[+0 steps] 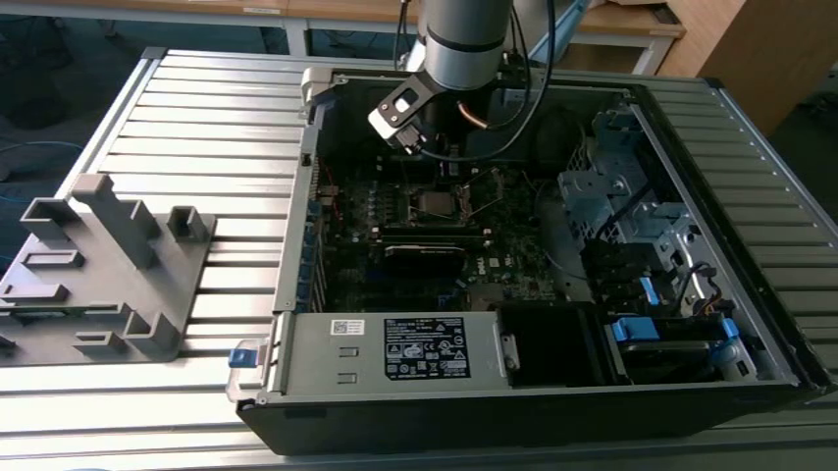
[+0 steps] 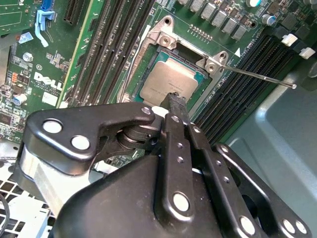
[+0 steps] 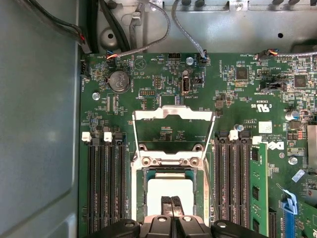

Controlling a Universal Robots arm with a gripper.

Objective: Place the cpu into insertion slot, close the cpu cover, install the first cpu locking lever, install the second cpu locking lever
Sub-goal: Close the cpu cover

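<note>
Exterior view: open PC case [image 1: 524, 397] lies flat on the slatted bench [image 1: 196, 108], taking up the frame's middle and the exterior view's right. Arm [image 1: 465, 39] comes down from the upper middle of the frame into the far end of the case. Insertion slot [image 1: 437, 203] sits on the mobo at about frame ctr, just below the arm's lower end. Grey fixture block [image 1: 105, 265] stands on the bench at the exterior view's left, well apart from the case.

First wrist view: cpu [image 3: 171, 184] lies flat inside the slot, silver face up. Hand [image 3: 171, 202] is right over it. Its two black fingertips are pressed together side by side, closed, w/ nothing seen btw them. Can't tell if the tips touch the chip or sit just above it. cpu cover [image 3: 173, 113] stands open on its hinge, on the side of the slot away from the hand, board visible thru its window. Black memory slots [image 3: 104, 188] flank the slot on both sides.

Second wrist view: the closed fingertips end over the chip's edge nearest the hand's body, and the cpu sits square in the slot. A thin locking lever [image 2: 257, 77] runs from a slot corner out over the memory slots, its end free.
</note>
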